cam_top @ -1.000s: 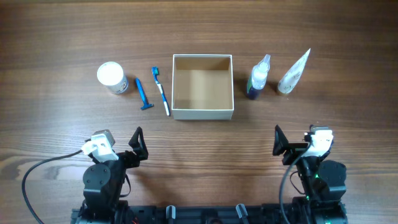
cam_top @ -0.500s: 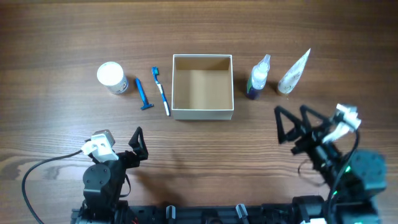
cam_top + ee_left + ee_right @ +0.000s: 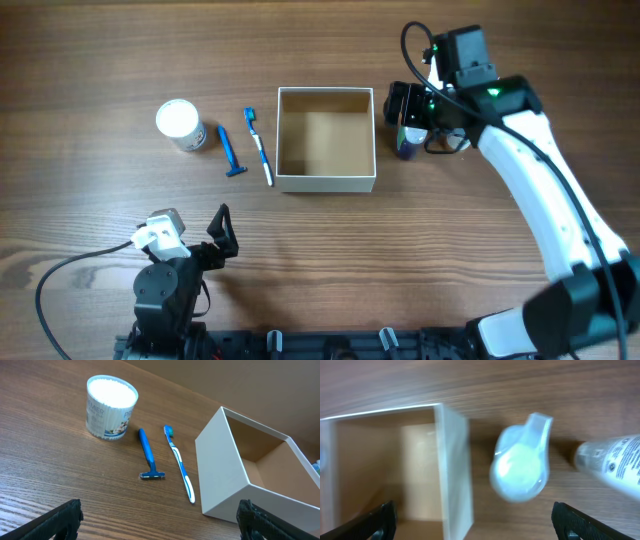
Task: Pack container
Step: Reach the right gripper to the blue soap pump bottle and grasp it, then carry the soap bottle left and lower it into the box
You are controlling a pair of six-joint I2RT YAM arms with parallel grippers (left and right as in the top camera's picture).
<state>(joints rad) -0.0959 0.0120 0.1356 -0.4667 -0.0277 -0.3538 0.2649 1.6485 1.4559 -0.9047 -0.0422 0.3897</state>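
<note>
The container (image 3: 325,182) is a square white box with a tan inside, standing empty at mid-table; it also shows in the left wrist view (image 3: 225,480) and the right wrist view (image 3: 455,470). A clear spray bottle (image 3: 407,143) stands just right of it. My right gripper (image 3: 412,118) is open and empty above the bottle (image 3: 522,465) and the box's right wall. A white tube (image 3: 615,465) stands right of the bottle, hidden under my arm in the overhead view. My left gripper (image 3: 222,235) is open and empty near the front edge.
Left of the box lie a blue-and-white toothbrush (image 3: 260,147), a blue razor (image 3: 231,152) and a small round white-lidded jar (image 3: 178,125). They also show in the left wrist view: toothbrush (image 3: 179,462), razor (image 3: 148,455), jar (image 3: 111,406).
My right arm has swung from its place at the front right out to the far right of the box, above the spray bottle. The left arm has not moved.
</note>
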